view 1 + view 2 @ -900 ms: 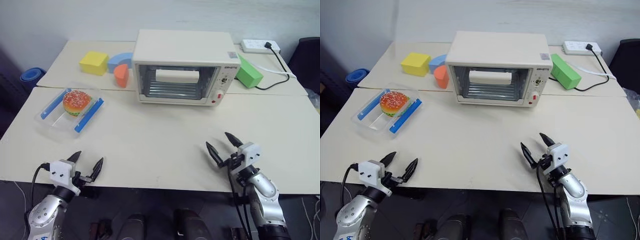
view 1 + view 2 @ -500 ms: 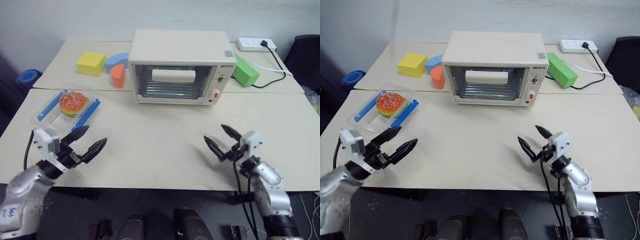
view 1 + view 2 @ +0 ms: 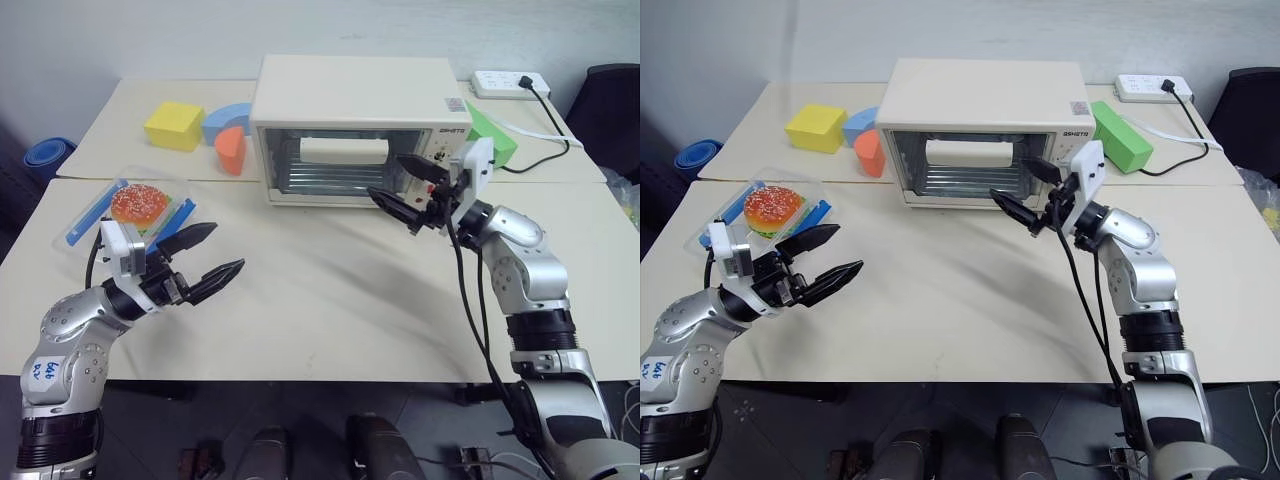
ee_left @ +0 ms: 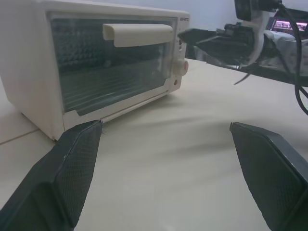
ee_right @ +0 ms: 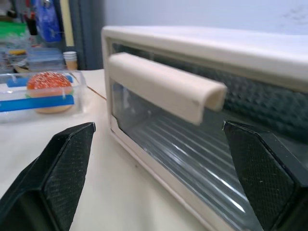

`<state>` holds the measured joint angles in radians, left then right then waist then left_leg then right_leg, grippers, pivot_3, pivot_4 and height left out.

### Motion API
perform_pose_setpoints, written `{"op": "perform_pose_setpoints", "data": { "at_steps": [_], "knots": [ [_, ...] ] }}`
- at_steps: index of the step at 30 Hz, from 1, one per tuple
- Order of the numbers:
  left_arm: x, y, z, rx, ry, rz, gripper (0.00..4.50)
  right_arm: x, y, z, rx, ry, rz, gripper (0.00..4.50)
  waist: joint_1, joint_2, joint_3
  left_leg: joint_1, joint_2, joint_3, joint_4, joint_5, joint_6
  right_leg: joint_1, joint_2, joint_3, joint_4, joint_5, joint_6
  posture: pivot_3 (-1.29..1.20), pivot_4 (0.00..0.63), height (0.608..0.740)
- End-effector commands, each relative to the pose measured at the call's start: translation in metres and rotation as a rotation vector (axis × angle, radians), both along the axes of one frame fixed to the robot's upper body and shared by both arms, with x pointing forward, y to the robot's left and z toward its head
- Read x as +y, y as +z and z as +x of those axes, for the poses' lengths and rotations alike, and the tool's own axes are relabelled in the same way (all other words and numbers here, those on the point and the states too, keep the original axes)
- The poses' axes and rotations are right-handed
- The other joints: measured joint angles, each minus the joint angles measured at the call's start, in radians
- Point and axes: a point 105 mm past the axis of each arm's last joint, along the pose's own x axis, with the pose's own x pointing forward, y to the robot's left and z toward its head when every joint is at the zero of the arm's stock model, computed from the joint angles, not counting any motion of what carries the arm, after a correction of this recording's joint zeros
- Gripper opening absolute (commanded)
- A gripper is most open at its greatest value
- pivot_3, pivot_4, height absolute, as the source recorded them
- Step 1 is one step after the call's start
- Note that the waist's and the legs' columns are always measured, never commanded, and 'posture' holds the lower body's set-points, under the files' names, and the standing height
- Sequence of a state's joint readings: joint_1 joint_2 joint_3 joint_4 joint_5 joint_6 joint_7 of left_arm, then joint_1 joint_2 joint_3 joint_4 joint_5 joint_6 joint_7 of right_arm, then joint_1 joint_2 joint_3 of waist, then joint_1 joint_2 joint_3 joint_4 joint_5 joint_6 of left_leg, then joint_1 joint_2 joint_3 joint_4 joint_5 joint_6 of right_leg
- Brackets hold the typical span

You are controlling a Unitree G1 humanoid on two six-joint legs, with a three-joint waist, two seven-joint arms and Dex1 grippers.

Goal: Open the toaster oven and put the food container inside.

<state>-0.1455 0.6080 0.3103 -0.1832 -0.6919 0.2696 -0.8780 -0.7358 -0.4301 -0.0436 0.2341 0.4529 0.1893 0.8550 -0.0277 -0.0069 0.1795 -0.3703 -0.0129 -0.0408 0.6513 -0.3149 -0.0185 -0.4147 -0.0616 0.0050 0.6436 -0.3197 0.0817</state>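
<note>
The cream-white toaster oven (image 3: 360, 100) stands at the back middle of the table, its glass door shut and its white bar handle (image 3: 343, 150) across the top of the door. My right gripper (image 3: 387, 176) hovers open just in front of the door's right side, level with the handle (image 5: 163, 86) and apart from it. The food container (image 3: 125, 208), a clear box with blue clips and a toy burger inside, lies at the left. My left gripper (image 3: 225, 248) is open and empty just right of the container, pointing toward the oven (image 4: 96, 72).
Behind the container sit a yellow block (image 3: 173, 125), a blue arch (image 3: 222, 118) and an orange piece (image 3: 229, 150). A green block (image 3: 495, 138) lies right of the oven. A white power strip (image 3: 512, 82) with a black cable is at the back right.
My right arm has risen from the table's front edge and reached forward to the oven door. My left gripper has lifted and moved forward beside the container. Both stay open.
</note>
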Motion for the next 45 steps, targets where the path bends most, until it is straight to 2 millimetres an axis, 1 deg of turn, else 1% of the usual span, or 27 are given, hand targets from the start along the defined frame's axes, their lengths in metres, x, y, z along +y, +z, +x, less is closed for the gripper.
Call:
{"op": "perform_pose_setpoints", "data": {
  "at_steps": [1, 5, 8, 15, 20, 23, 26, 28, 30, 32, 34, 36, 39, 40, 42, 43, 45],
  "knots": [
    [0.001, 0.008, -0.004, -0.036, 0.007, -0.023, 4.50, 0.010, 0.012, -0.002, -0.043, 0.043, 0.006, 4.42, 0.000, 0.000, 0.000, 0.000, 0.000, 0.000, 0.000, 0.000, 0.000, 0.000, 0.000, 0.000, 0.000, 0.000, 0.000, 0.00, 0.150, 0.740],
    [0.007, 0.011, -0.002, -0.039, 0.038, -0.062, 4.50, 0.018, 0.015, 0.000, -0.046, 0.072, 0.010, 4.42, -0.005, 0.000, 0.000, 0.001, 0.000, 0.001, 0.002, 0.000, 0.000, 0.000, 0.000, 0.001, 0.000, 0.000, 0.000, 0.00, 0.150, 0.740],
    [0.012, 0.012, 0.002, -0.036, 0.058, -0.073, 4.50, 0.024, 0.014, -0.006, -0.046, 0.110, 0.001, 4.42, -0.008, 0.000, 0.000, 0.001, 0.001, 0.001, 0.001, 0.000, 0.000, -0.001, 0.001, 0.001, 0.001, 0.000, 0.000, 0.00, 0.150, 0.740],
    [0.015, 0.015, 0.005, -0.035, 0.064, -0.089, 4.50, 0.019, 0.003, -0.020, -0.038, 0.145, -0.031, 4.42, -0.011, 0.000, 0.000, 0.001, 0.002, 0.001, 0.000, 0.000, 0.000, -0.002, 0.002, 0.001, 0.002, 0.000, 0.000, 0.00, 0.150, 0.740],
    [0.017, 0.017, 0.008, -0.036, 0.052, -0.079, 4.50, 0.019, -0.013, -0.036, -0.039, 0.208, -0.107, 4.42, -0.003, 0.000, 0.000, 0.000, 0.002, 0.001, 0.000, 0.000, 0.000, -0.002, 0.001, 0.001, 0.001, 0.000, 0.000, 0.00, 0.150, 0.740],
    [0.019, 0.021, 0.014, -0.040, 0.040, -0.075, 4.50, 0.020, -0.021, -0.040, -0.037, 0.220, -0.134, 4.42, -0.002, 0.000, 0.000, 0.000, 0.002, 0.001, 0.000, 0.000, 0.000, -0.002, 0.001, 0.001, 0.001, 0.000, 0.000, 0.00, 0.150, 0.740],
    [0.019, 0.025, 0.028, -0.041, 0.040, -0.069, 3.90, 0.022, -0.026, -0.041, -0.039, 0.220, -0.146, 4.50, -0.002, 0.000, 0.000, 0.000, 0.002, 0.001, 0.001, 0.000, 0.000, -0.002, 0.002, 0.001, 0.001, 0.000, 0.000, 0.00, 0.150, 0.740],
    [0.017, 0.032, 0.043, -0.059, 0.056, -0.083, 3.35, 0.022, -0.029, -0.041, -0.041, 0.219, -0.151, 4.50, 0.000, 0.000, 0.000, 0.000, 0.002, 0.001, 0.001, 0.000, 0.000, -0.002, 0.002, 0.000, 0.001, 0.000, 0.000, 0.00, 0.150, 0.740],
    [0.014, 0.039, 0.062, -0.086, 0.089, -0.078, 2.77, 0.022, -0.031, -0.041, -0.045, 0.215, -0.159, 4.50, 0.001, 0.000, 0.000, 0.000, 0.001, 0.001, 0.001, 0.001, -0.002, -0.002, 0.002, 0.000, 0.002, 0.000, 0.000, 0.00, 0.150, 0.740],
    [0.005, 0.044, 0.079, -0.106, 0.098, -0.072, 2.17, 0.022, -0.033, -0.041, -0.046, 0.213, -0.162, 4.50, 0.001, 0.000, 0.000, 0.000, 0.001, 0.001, 0.001, 0.001, -0.003, -0.002, 0.002, 0.000, 0.002, 0.000, 0.000, 0.00, 0.150, 0.740],
    [-0.005, 0.048, 0.091, -0.127, 0.074, -0.076, 1.53, 0.022, -0.034, -0.041, -0.048, 0.209, -0.162, 4.50, -0.001, 0.000, 0.000, 0.000, 0.000, 0.001, 0.002, 0.001, -0.002, -0.002, 0.001, 0.000, 0.002, 0.000, 0.000, 0.00, 0.150, 0.740],
    [-0.011, 0.048, 0.101, -0.150, 0.090, -0.050, 0.88, 0.022, -0.034, -0.042, -0.049, 0.207, -0.161, 4.50, -0.004, 0.000, 0.000, -0.001, 0.000, 0.002, 0.001, 0.001, -0.002, -0.002, 0.001, 0.000, 0.005, 0.000, 0.001, 0.00, 0.150, 0.740],
    [-0.025, 0.046, 0.120, -0.137, 0.098, -0.040, 0.02, 0.020, -0.035, -0.042, -0.051, 0.198, -0.160, 4.50, -0.004, -0.001, 0.000, -0.001, 0.000, 0.003, 0.001, 0.001, -0.002, -0.003, 0.002, 0.000, 0.005, 0.000, 0.001, 0.00, 0.150, 0.740],
    [-0.032, 0.043, 0.123, -0.128, 0.082, -0.021, 0.02, 0.020, -0.035, -0.042, -0.052, 0.193, -0.160, 4.50, -0.001, -0.001, 0.000, -0.001, 0.000, 0.004, 0.001, 0.001, -0.002, -0.004, 0.002, 0.000, 0.006, 0.000, 0.001, 0.00, 0.150, 0.740],
    [-0.046, 0.033, 0.121, -0.105, 0.003, 0.027, 0.02, 0.015, -0.038, -0.042, -0.052, 0.170, -0.165, 4.50, -0.001, -0.001, 0.000, -0.001, 0.000, 0.004, 0.003, 0.001, -0.002, -0.004, 0.002, 0.000, 0.006, 0.000, 0.001, 0.00, 0.150, 0.740],
    [-0.049, 0.030, 0.120, -0.102, -0.023, 0.040, 0.02, 0.013, -0.039, -0.042, -0.053, 0.160, -0.168, 4.50, -0.001, -0.001, 0.000, -0.001, -0.001, 0.004, 0.003, 0.001, -0.002, -0.004, 0.001, 0.000, 0.007, 0.000, 0.001, 0.00, 0.150, 0.740],
    [-0.053, 0.026, 0.115, -0.091, -0.083, 0.070, 0.02, 0.003, -0.047, -0.047, -0.049, 0.117, -0.183, 4.50, 0.002, -0.001, 0.001, -0.001, -0.001, 0.004, 0.003, 0.001, -0.002, -0.004, 0.001, 0.000, 0.008, 0.000, 0.001, 0.00, 0.150, 0.740]
  ]
}}
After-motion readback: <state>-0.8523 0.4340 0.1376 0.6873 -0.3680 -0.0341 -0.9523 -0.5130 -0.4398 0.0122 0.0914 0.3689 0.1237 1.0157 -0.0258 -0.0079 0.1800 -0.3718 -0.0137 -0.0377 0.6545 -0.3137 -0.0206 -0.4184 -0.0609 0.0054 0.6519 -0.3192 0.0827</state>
